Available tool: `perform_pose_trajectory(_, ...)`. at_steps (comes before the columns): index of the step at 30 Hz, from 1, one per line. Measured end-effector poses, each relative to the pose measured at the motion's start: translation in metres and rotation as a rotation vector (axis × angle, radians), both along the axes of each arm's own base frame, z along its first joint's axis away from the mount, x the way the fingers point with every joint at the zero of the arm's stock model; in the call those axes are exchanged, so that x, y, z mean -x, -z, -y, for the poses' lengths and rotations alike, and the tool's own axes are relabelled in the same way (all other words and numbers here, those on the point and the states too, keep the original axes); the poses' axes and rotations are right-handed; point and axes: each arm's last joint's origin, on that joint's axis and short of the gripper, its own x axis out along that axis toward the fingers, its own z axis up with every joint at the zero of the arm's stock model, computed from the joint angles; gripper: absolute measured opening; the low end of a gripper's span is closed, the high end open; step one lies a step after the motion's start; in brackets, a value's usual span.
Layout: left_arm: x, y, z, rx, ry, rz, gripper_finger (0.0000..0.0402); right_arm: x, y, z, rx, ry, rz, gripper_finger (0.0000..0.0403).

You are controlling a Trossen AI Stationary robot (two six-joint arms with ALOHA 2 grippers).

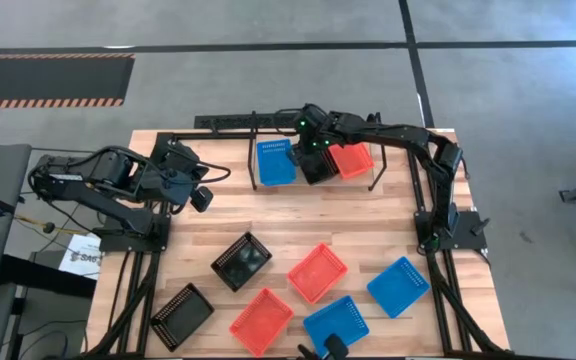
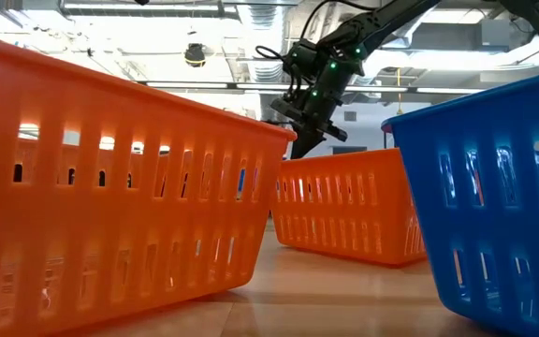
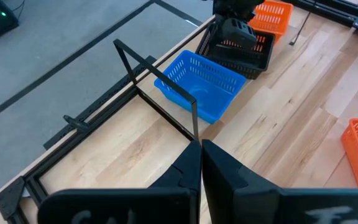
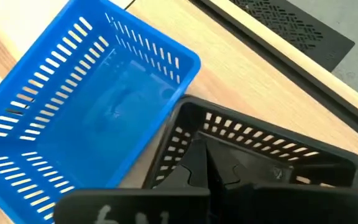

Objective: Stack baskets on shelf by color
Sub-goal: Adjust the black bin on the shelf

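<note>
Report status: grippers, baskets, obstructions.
Right gripper shut, empty, inside black basket at shelf. Left gripper shut, waiting. Blue basket, red basket alongside.

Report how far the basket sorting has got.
Done: a blue basket and a red-orange basket sit on the shelf. In hand: nothing; the right gripper is shut inside a black basket on the shelf between them. The left gripper waits shut. Left: six baskets on the table, two black, two red-orange, two blue; no stacks yet.

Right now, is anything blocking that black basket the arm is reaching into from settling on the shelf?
Nothing visible is. The right gripper has its fingers shut, empty, inside the black basket, over the shelf, between the blue basket and the red-orange basket.
</note>
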Motion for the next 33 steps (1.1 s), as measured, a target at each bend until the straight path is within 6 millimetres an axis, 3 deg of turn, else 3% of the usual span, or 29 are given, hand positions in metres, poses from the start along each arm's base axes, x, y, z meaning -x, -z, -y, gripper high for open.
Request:
perform_pose_trajectory(14,0.0,0.0,0.0,0.004,-0.006,0.005,0.0,-0.003,0.0,-0.005,-0.002,-0.017,-0.001,0.0)
perform_pose_trajectory(19,0.0,0.0,0.0,0.005,-0.007,0.006,0.0,-0.007,0.012,-0.006,-0.007,-0.021,-0.023,0.0001)
perform_pose_trajectory(23,0.0,0.0,0.0,0.005,-0.007,0.007,0.0,-0.009,0.023,-0.004,-0.02,-0.022,-0.051,0.0001)
perform_pose_trajectory(33,0.0,0.0,0.0,0.006,-0.007,0.007,0.0,-0.007,0.025,0.012,0.004,0.004,-0.023,0.0001)
